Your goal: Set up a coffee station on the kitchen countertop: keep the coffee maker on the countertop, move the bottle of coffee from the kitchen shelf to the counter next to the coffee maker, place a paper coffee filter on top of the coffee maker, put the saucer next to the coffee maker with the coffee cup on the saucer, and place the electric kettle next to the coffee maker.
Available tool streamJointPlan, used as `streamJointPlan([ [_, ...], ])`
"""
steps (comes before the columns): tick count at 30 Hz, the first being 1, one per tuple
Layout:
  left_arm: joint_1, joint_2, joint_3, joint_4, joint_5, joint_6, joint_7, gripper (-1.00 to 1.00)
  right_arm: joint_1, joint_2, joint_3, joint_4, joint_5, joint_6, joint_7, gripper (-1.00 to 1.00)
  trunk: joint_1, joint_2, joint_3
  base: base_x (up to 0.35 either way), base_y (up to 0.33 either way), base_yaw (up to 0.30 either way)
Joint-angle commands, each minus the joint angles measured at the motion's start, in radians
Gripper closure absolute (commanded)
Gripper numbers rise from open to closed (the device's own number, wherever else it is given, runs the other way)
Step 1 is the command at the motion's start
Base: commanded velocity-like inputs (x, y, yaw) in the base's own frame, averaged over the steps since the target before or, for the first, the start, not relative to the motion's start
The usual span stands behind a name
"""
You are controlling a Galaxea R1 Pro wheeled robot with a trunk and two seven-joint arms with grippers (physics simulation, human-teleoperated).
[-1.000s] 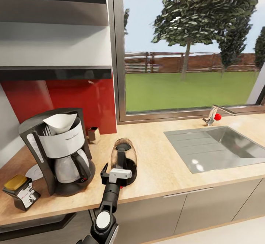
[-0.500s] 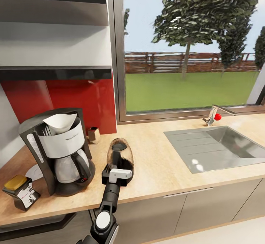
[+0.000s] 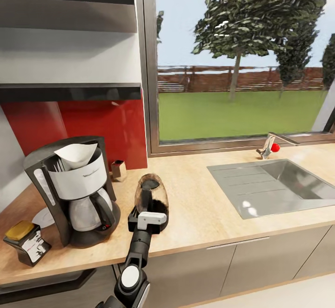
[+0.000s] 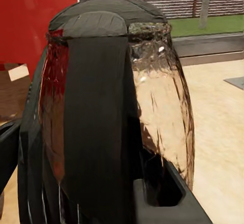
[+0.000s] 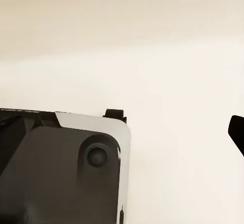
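The coffee maker [image 3: 77, 196] stands at the left of the countertop [image 3: 204, 215] with the white paper coffee filter [image 3: 77, 154] in its top. The bottle of coffee [image 3: 25, 243] sits at its front left. An edge of the saucer [image 3: 43, 217] shows behind it. The coffee cup is hidden. Just right of the machine is the electric kettle [image 3: 151, 194], with my left gripper [image 3: 149, 210] shut on its black handle [image 4: 96, 132]; one finger [image 4: 165, 198] shows beside it. The kitchen shelf [image 3: 70, 91] hangs above. A dark fingertip [image 5: 237, 132] of the right gripper shows over a pale surface.
A small metal container [image 3: 118, 170] stands by the red backsplash behind the kettle. A steel sink [image 3: 279, 184] with a faucet [image 3: 270, 146] lies to the right under the window. My own dark body part [image 5: 61, 168] shows in the right wrist view.
The left gripper and the kettle have shifted slightly left toward the coffee maker, and the kettle has turned, its handle now further left. Everything else stays where it was.
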Motion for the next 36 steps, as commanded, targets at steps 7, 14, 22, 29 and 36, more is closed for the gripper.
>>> streamJointPlan([
  [7, -0.013, -0.003, 0.003, -0.029, -0.015, 0.015, 0.007, 1.00, -0.001, 0.000, 0.008, 0.000, -0.008, -0.004, 0.003, -1.00, 0.001, -0.002, -0.002, 0.000, 0.000, 0.000],
  [14, -0.015, -0.005, 0.006, -0.032, -0.015, 0.014, 0.057, 1.00, -0.001, -0.001, 0.009, 0.000, -0.008, -0.004, 0.003, -1.00, 0.001, -0.002, -0.002, 0.000, 0.000, 0.000],
  [22, -0.014, -0.005, 0.000, -0.029, -0.015, 0.013, 0.153, 1.00, -0.001, -0.001, 0.010, 0.000, -0.008, -0.004, 0.003, -1.00, 0.001, -0.002, -0.002, 0.000, 0.000, 0.000],
  [29, 0.000, -0.003, -0.005, -0.028, -0.018, 0.000, 0.145, 1.00, -0.001, -0.001, 0.010, 0.000, -0.008, -0.004, 0.003, -1.00, 0.001, -0.002, -0.002, 0.000, 0.000, 0.000],
  [36, 0.001, -0.001, -0.005, -0.025, -0.019, 0.001, 0.149, 1.00, -0.001, -0.001, 0.010, 0.001, -0.008, -0.004, 0.003, -1.00, 0.001, -0.002, -0.002, 0.104, 0.000, 0.000],
])
